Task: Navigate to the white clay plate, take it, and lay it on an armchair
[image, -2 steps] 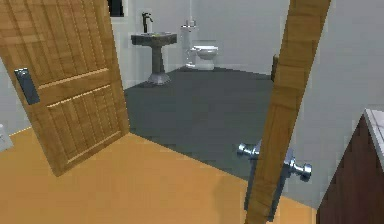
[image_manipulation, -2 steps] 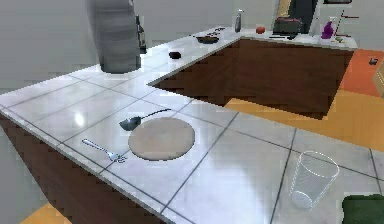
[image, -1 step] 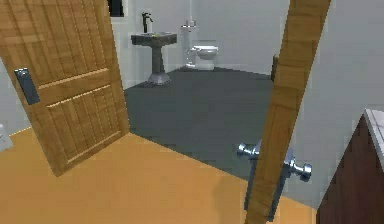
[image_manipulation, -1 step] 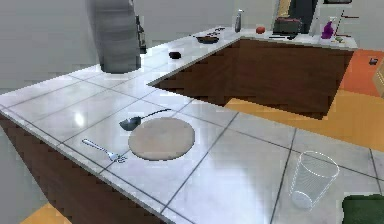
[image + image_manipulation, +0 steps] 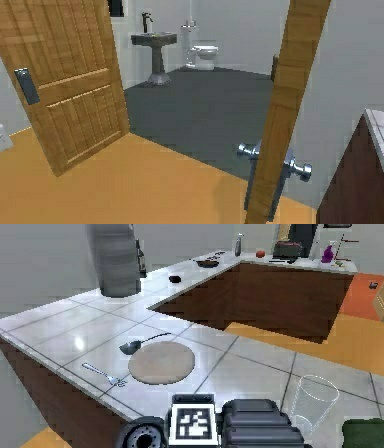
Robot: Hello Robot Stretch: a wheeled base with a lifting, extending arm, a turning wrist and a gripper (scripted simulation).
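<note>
A round pale plate lies flat on the light tiled countertop in the arm side view, left of the middle. At that view's bottom edge a white marker square shows, with the gripper's dark body just right of it, close to the counter's near edge and below the plate. The gripper's far end cannot be made out, so I cannot tell whether it holds anything.
A fork and a dark spoon lie beside the plate, and a clear glass stands at the right. A tall grey object stands further back. In the forward view, two open wooden doors frame a bathroom with a sink and a toilet.
</note>
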